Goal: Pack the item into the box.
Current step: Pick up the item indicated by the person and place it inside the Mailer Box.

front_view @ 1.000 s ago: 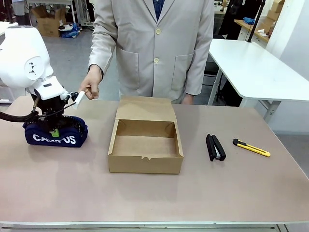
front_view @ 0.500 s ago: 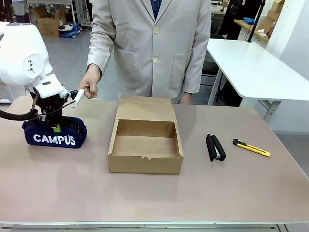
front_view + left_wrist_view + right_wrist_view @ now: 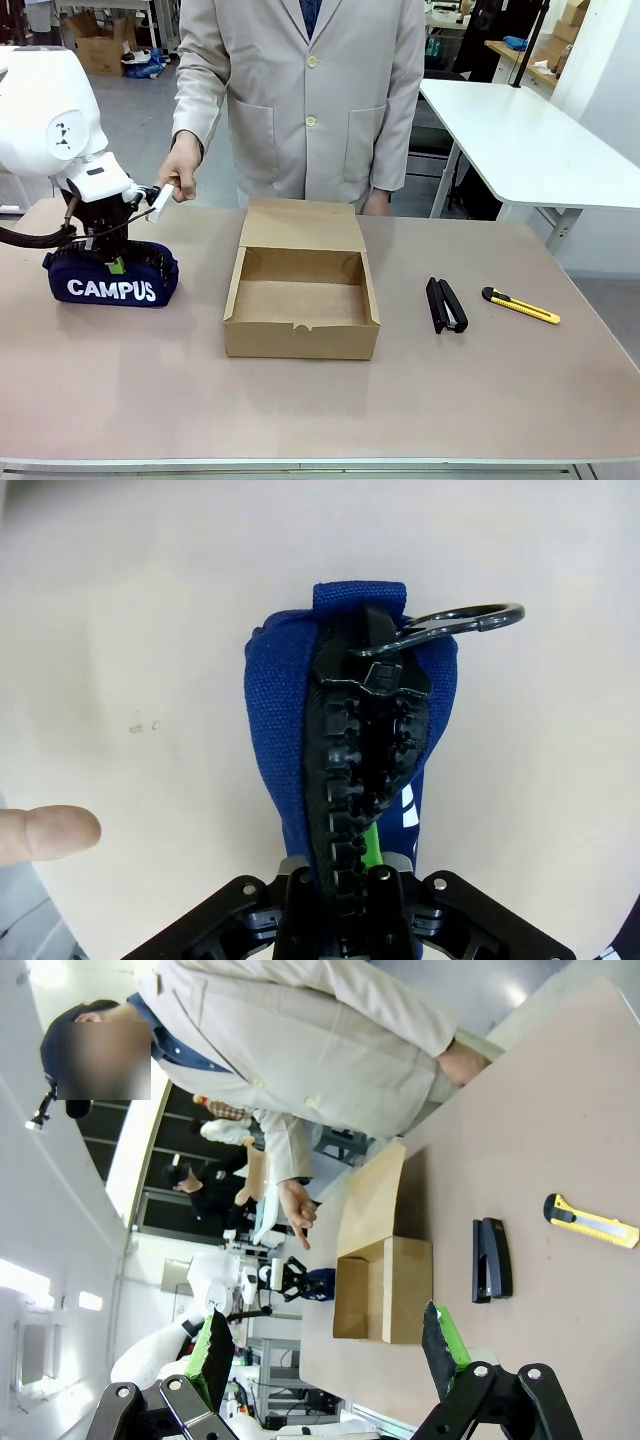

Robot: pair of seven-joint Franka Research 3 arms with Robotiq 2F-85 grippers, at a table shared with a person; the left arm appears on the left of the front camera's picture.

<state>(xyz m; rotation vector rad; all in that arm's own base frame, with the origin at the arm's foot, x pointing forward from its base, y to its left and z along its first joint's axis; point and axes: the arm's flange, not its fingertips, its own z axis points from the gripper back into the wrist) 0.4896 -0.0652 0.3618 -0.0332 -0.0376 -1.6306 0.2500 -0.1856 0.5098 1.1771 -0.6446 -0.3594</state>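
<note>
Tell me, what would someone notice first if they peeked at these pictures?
First, the left gripper clamped shut on top of the blue CAMPUS pouch at the left end of the table. Then the open, empty brown box in the middle, and a person's hand close behind the gripper. A black stapler and a yellow utility knife lie right of the box.
</note>
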